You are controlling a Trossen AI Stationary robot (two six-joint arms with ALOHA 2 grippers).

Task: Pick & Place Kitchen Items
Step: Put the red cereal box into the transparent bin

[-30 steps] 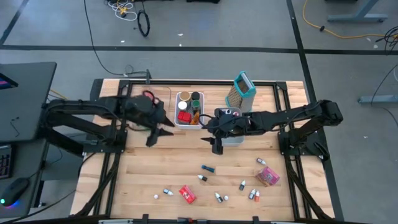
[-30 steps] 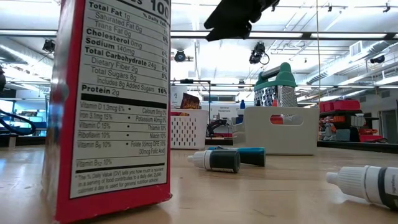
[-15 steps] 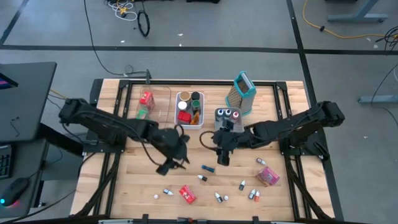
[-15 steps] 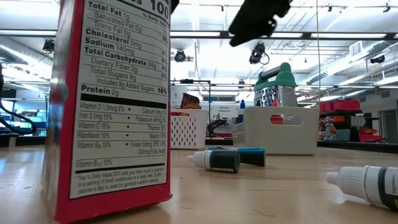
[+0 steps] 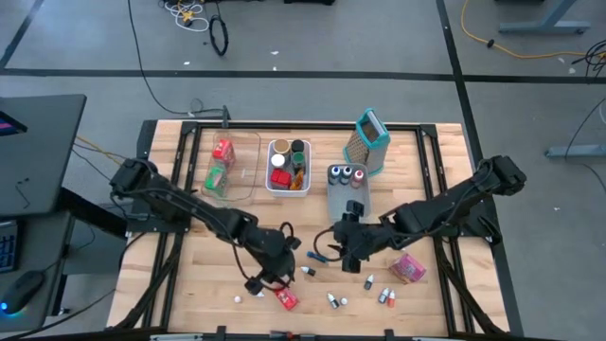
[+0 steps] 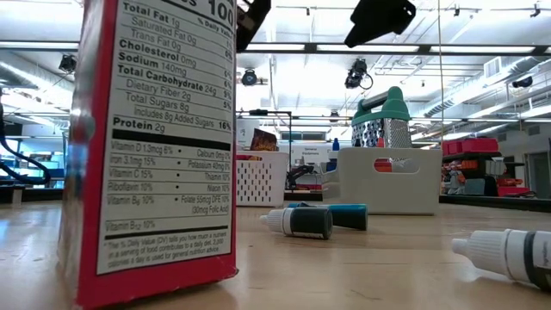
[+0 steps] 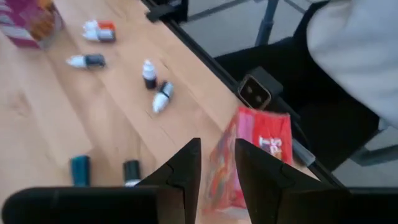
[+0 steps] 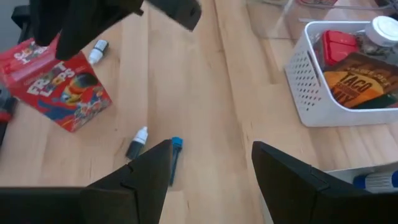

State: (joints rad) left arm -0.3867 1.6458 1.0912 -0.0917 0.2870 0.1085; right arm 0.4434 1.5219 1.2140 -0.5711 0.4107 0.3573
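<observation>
Both arms have swung down from the bins to the lower middle of the high view. The left hand (image 5: pixel 268 277), released, hangs over the red box (image 5: pixel 285 297). The right hand (image 5: pixel 347 258), released, nears the teal bottle (image 5: pixel 317 256). Picking comes next.

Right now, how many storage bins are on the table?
3: a clear plastic bin at the far left, a white perforated bin just right of it, and a grey bin further right. None seems hidden.
</observation>
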